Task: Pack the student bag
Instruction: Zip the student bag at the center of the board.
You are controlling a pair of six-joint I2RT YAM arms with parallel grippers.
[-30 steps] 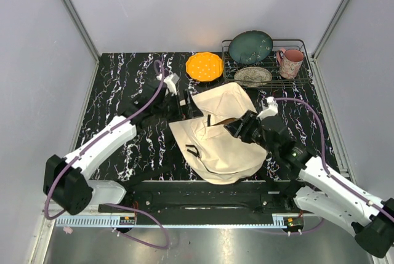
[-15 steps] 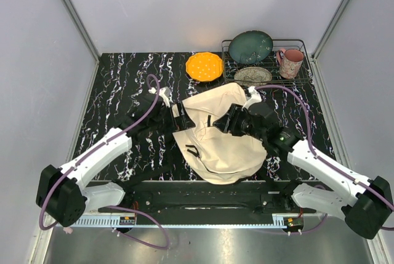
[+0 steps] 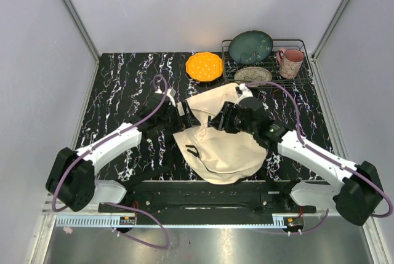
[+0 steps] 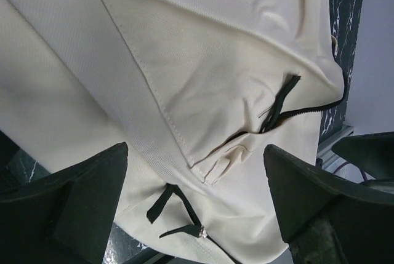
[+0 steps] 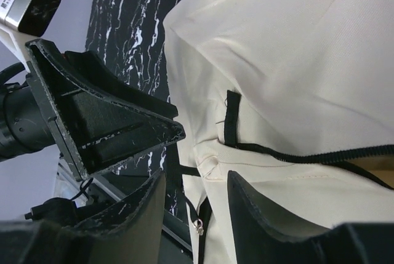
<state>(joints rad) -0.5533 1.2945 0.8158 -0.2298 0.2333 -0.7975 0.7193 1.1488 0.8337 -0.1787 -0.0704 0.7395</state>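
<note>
The student bag point(image 3: 221, 144), cream fabric with black zippers, lies flat in the middle of the table. My left gripper point(image 3: 186, 114) is at its upper left edge, wide open. In the left wrist view the cream fabric point(image 4: 203, 61) and two black zipper pulls point(image 4: 280, 101) lie between and beyond the spread fingers point(image 4: 80, 202) of that gripper point(image 4: 196, 196). My right gripper point(image 3: 219, 120) hovers over the bag's top flap, facing the left one. Its jaws point(image 5: 194, 208) stand partly open over the bag's seam corner and a black zipper point(image 5: 308, 153), pinching nothing.
An orange plate point(image 3: 204, 66) lies behind the bag. At the back right, a wire rack point(image 3: 305, 45) holds a green plate point(image 3: 251, 47), a patterned bowl point(image 3: 253, 76) and a pink mug point(image 3: 290, 62). The left gripper's finger point(image 5: 104, 122) is close beside the right gripper.
The right gripper has moved left across the bag toward the left gripper. The left gripper has come down lower over the bag's edge. The bag's flap has shifted slightly.
</note>
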